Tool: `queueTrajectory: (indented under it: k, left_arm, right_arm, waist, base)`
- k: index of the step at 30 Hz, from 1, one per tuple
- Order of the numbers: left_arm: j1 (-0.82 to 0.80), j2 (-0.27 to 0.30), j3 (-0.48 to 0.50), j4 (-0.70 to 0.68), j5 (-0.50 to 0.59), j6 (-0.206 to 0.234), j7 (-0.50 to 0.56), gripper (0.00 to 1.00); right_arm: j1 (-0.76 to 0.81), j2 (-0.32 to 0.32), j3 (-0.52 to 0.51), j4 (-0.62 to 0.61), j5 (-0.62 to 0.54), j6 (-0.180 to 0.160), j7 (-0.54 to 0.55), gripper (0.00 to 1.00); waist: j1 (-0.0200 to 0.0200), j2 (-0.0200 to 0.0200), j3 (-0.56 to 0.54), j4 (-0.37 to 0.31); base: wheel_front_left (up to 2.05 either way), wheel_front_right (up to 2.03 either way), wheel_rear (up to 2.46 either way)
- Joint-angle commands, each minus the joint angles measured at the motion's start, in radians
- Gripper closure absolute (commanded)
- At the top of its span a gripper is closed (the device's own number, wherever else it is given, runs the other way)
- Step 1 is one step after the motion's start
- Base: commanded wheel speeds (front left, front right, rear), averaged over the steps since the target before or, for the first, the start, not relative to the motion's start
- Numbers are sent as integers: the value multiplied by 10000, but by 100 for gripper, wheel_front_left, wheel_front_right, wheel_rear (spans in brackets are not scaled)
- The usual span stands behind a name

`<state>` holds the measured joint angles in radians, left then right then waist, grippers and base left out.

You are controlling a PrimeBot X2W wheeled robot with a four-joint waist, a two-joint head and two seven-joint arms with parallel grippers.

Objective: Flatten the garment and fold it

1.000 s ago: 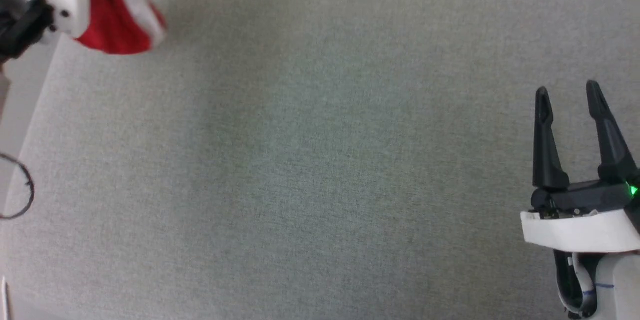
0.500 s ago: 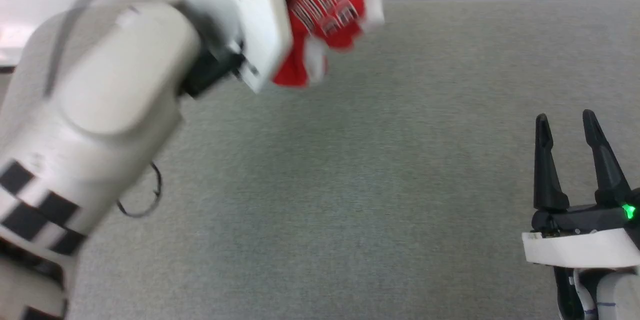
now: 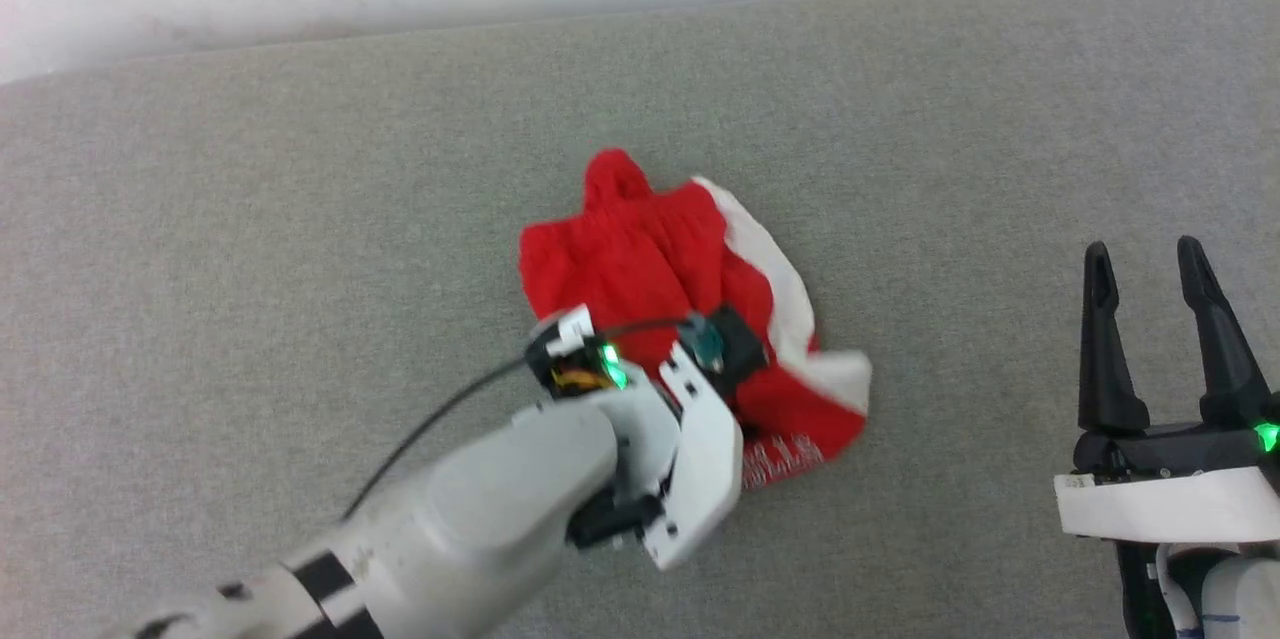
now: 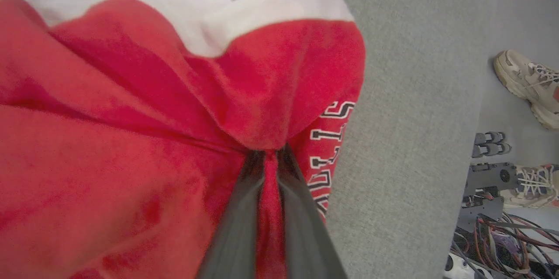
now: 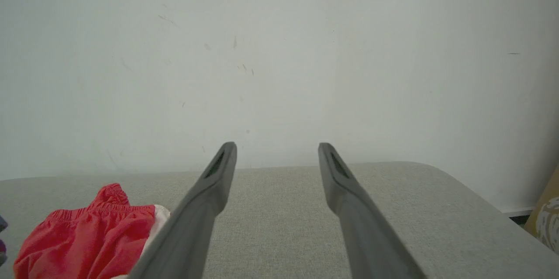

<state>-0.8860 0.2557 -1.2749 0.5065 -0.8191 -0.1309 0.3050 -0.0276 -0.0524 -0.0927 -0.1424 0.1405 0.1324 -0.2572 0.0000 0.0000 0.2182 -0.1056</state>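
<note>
A small red garment (image 3: 650, 259) lies crumpled in a heap near the middle of a grey cloth-covered table (image 3: 250, 219). Its white side stripe (image 3: 790, 309) curls along the heap's right edge, and part of its lettering (image 3: 785, 454) peeks out at the near edge.

The left gripper (image 4: 267, 153) is down in the heap, jaws drawn to a narrow slit on a pinched ridge of red fabric (the left wrist view shows cloth squeezed between the two dark fingers). The right gripper (image 3: 1142, 249) hovers well apart to the right above bare table, fingers spread wide, holding nothing.

The main risk, as a judgement: the pinch appears to sit mid-fold and not on a hem or the waistband, so it may trap several layers at once. A pull from there would likely drag the whole bundle across the table and not open it out. The soft fabric could also slip free of so slim a bite. Letting go here would leave the legs bunched, with no clear corner for the right gripper to take.
</note>
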Motion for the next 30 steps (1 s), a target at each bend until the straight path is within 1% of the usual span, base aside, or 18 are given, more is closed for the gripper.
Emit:
queueTrajectory:
  k: [1,3,4,5,7,10,12,13,14,16,18,20,21,23,25,27,29,30]
  left_arm:
    - [483,-102,-44,-4,93,2,181,100]
    - [841,-169,-48,-105,259,2,334,100]
    - [879,-143,-49,-105,341,2,259,92]
    - [797,-109,-50,-54,450,2,-49,0]
    - [594,-114,-36,158,439,2,-923,0]
    - [342,-200,285,250,432,5,-2346,0]
    - [254,-263,612,195,519,98,-3276,0]
    - [273,-300,873,127,447,192,-3760,0]
    - [275,-302,1154,80,410,376,-4237,0]
    - [165,-156,1515,39,734,934,-5062,0]
    - [208,-40,2008,-53,965,1559,-5493,0]
    - [383,89,2916,-436,1282,2340,-5646,0]
    - [548,193,3386,-821,1666,2692,-5655,0]
    - [1221,326,4483,-1681,2350,3379,-5661,0]
    - [2053,445,5412,-2342,3079,3945,-5663,0]
    - [2887,474,6233,-2899,3781,4432,-5664,0]
    - [3685,333,7054,-3515,4260,4661,-5665,0]
    - [4084,280,7439,-3777,4501,4707,-5665,0]
  right_arm:
    - [82,22,0,71,17,-17,-46,0]
    - [92,22,20,116,5,-17,-46,0]
    - [102,22,38,130,-12,-17,-46,0]
    - [119,22,41,141,-29,-17,-46,0]
    - [170,22,27,164,-56,-17,-46,0]
    - [302,22,-35,188,-71,-17,-46,0]
    - [418,22,-70,189,-73,-17,-46,0]
    - [473,22,-72,188,-76,-17,-46,0]
    - [520,22,-72,190,-86,-17,-46,0]
    - [591,22,-69,186,-92,-17,-46,0]
    - [658,22,-102,184,-89,-17,-46,0]
    - [721,22,-99,179,-85,-17,-46,0]
    - [755,22,-82,171,-87,-17,-46,0]
    - [815,22,-80,148,-98,-17,-46,0]
    - [884,22,-103,139,-135,-17,-46,0]
    - [956,22,-169,157,-215,-17,-46,0]
    - [1010,22,-329,191,-277,-17,-46,0]
    - [1030,22,-397,214,-277,-17,-46,0]
  waist:
    - [0,0,0,61]
    - [0,0,-64,180]
    - [0,0,-109,245]
    - [0,0,-173,322]
    - [0,0,-336,466]
    - [0,0,-628,699]
    - [0,0,-804,874]
    - [0,0,-886,963]
    - [0,0,-955,1043]
    - [0,0,-1072,1171]
    - [0,0,-1187,1301]
    - [0,0,-1272,1379]
    - [0,0,-1302,1404]
    - [0,0,-1335,1460]
    - [0,0,-1378,1513]
    - [0,0,-1433,1555]
    - [0,0,-1482,1591]
    - [0,0,-1508,1600]
  base:
    - [0,0,0]
    - [0,0,0]
    - [0,0,0]
    - [0,0,0]
    - [0,0,0]
    - [0,0,0]
    - [0,0,0]
    - [0,0,0]
    - [0,0,0]
    - [0,0,0]
    - [0,0,0]
    - [0,0,0]
    - [0,0,0]
    - [0,0,0]
    - [0,0,0]
    - [0,0,0]
    - [0,0,0]
    - [0,0,0]
